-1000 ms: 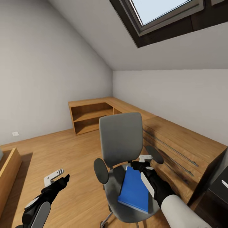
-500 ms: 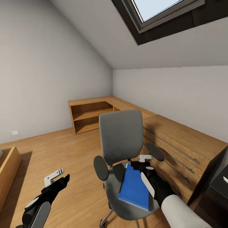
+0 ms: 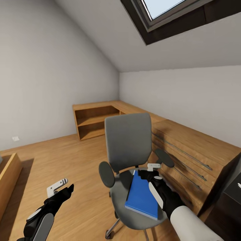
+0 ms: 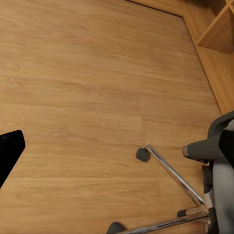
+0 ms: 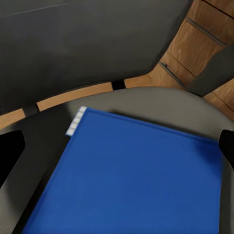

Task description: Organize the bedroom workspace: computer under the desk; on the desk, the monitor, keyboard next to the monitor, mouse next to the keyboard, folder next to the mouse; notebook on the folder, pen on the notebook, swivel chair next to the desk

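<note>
- The folder [image 3: 142,197] lies flat on the swivel chair [image 3: 129,157] seat — just under the right gripper [image 3: 149,173], whose fingers [image 5: 10,155] are spread apart.
- Left gripper [image 3: 62,188] — spread apart over bare floor [image 3: 67,157].

Swivel chair [image 3: 129,150]: grey seat and back, black armrests, silver star base, standing on the wood floor. Folder [image 3: 142,197]: flat bright blue rectangle lying on its seat.
</note>
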`<state>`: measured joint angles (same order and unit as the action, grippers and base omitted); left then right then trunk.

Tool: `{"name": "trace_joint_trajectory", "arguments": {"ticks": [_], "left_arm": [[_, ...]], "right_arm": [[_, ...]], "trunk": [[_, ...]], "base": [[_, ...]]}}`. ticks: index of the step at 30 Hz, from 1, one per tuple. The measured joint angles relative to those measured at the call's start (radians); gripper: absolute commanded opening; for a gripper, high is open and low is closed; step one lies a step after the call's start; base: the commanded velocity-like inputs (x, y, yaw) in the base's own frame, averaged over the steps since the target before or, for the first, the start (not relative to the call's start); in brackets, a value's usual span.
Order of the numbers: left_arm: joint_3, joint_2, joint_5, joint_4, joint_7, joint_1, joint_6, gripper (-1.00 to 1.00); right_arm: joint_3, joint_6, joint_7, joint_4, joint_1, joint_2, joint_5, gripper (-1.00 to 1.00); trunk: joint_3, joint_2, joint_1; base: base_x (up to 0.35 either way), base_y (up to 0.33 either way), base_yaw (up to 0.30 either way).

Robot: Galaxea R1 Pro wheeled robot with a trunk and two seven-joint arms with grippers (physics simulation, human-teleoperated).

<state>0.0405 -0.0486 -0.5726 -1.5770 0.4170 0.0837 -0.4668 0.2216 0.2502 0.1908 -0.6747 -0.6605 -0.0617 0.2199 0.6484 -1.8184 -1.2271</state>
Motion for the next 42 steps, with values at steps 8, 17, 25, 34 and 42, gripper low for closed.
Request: {"name": "trace_joint_trajectory", "arguments": {"ticks": [8, 17, 25, 34, 42], "left_arm": [[0.000, 0.000, 0.000, 0.000, 0.000, 0.000, 0.000, 1.00], [0.000, 0.000, 0.000, 0.000, 0.000, 0.000, 0.000, 1.00], [0.000, 0.000, 0.000, 0.000, 0.000, 0.000, -0.001, 1.00], [0.000, 0.000, 0.000, 0.000, 0.000, 0.000, -0.001, 1.00], [-0.004, 0.000, 0.000, 0.000, 0.000, 0.000, -0.001, 1.00]], "right_arm": [[0.000, -0.001, 0.002, 0.000, 0.000, 0.000, 0.001, 1.00], [0.000, -0.002, 0.002, 0.000, 0.000, 0.000, 0.000, 1.00], [0.000, -0.003, 0.002, 0.000, 0.000, 0.000, 0.001, 1.00], [-0.003, -0.004, 0.000, 0.001, 0.000, 0.003, -0.001, 1.00], [-0.003, -0.004, -0.003, 0.001, 0.000, 0.007, -0.002, 1.00]], "trunk": [[0.025, -0.056, -0.031], [0.053, -0.119, -0.065], [0.078, -0.175, -0.096], [0.107, -0.238, -0.130], [0.132, -0.294, -0.161]], "base": [[0.000, 0.000, 0.147], [0.000, 0.000, 0.179], [0.000, 0.000, 0.175], [0.000, 0.000, 0.031], [0.000, 0.000, 0.002]]}}
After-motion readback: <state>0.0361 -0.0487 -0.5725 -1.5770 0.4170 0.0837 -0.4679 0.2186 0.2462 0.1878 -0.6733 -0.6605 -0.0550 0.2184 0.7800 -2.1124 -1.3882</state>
